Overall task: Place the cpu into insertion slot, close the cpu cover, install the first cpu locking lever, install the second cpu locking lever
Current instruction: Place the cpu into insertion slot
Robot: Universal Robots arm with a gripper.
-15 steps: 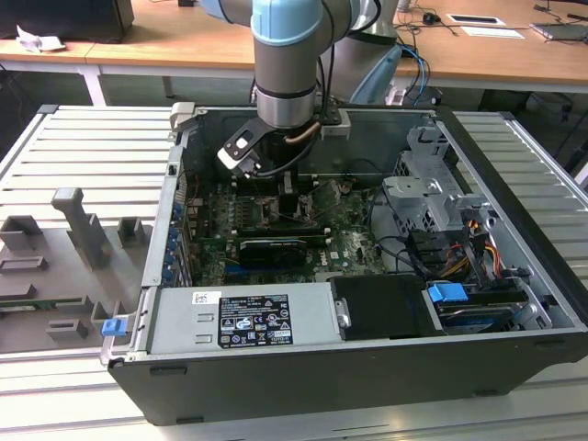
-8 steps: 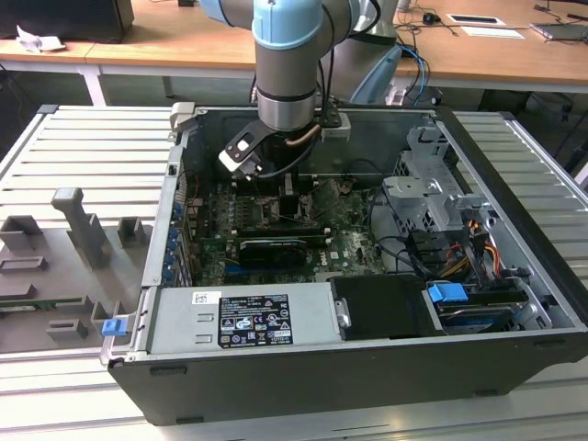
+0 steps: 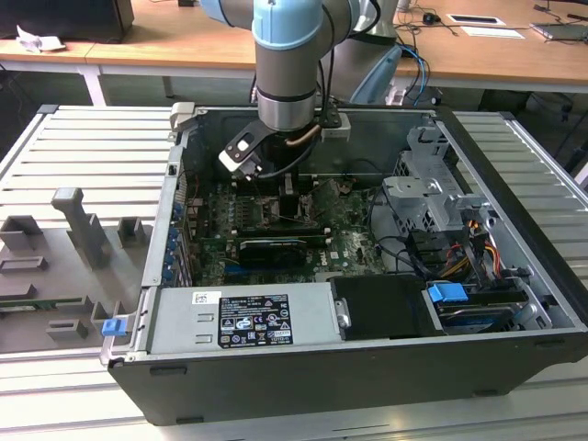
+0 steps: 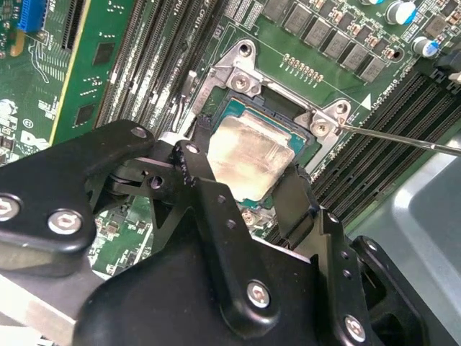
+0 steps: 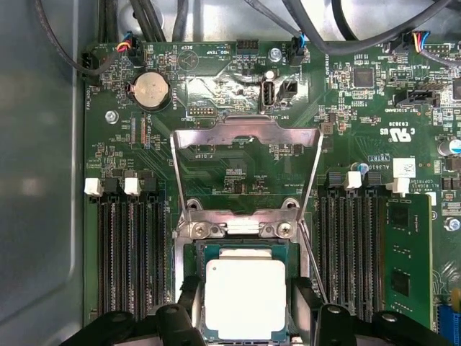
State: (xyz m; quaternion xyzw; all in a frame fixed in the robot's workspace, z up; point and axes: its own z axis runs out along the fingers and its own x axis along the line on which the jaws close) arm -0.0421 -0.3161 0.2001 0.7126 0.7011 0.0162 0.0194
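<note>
Exterior view shows the arm reaching down into an open computer case that lies on a slatted metal worktop, with the tool low over the motherboard

In both wrist views the cpu sits within the insertion slot, its pale metal face up and square to the slot's silvery frame. The tool is open around the cpu: its black fingers stand beside two opposite edges of the chip, one on each side, with their tips down at the slot.

The cpu cover is swung open. It is hinged at the edge of the slot away from the tool and leans back from it, so green board shows through its square window. In the second wrist view a thin locking lever runs outward from one corner of the slot's frame and crosses over the long black memory slots.

Those memory slots flank the insertion slot on two sides. Just beyond one bank, away from the insertion slot, stands a green memory module. A round coin battery lies on the board past the open cover, on the side away from the slot
</note>
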